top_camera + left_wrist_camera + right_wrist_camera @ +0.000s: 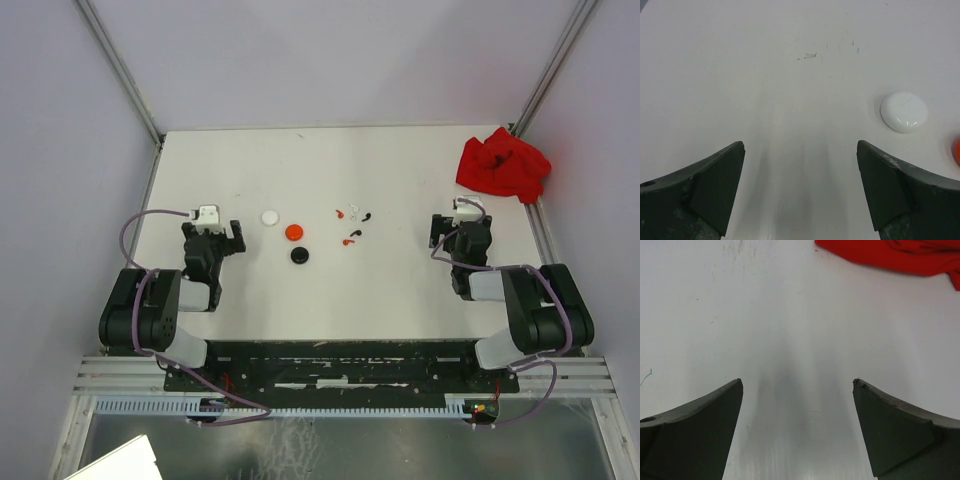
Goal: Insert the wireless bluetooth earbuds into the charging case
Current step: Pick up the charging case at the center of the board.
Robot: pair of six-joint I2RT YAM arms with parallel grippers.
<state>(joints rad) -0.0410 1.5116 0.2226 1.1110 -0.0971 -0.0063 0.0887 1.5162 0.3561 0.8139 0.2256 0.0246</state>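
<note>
Several tiny earbuds (353, 225), white, black and red, lie scattered at the table's middle. Left of them lie three round cases with their lids down: white (270, 216), red (294, 231) and black (300, 255). In the left wrist view the white case (903, 112) lies ahead to the right, and the red case (956, 152) shows only at the frame's edge. My left gripper (212, 232) (801, 150) hovers open and empty left of the cases. Right of the earbuds, my right gripper (460, 228) (797, 385) stands open over bare table.
A crumpled red cloth (503, 165) (900, 255) lies at the back right corner, ahead of the right gripper. Grey walls with metal rails (120, 70) enclose the white table (330, 290).
</note>
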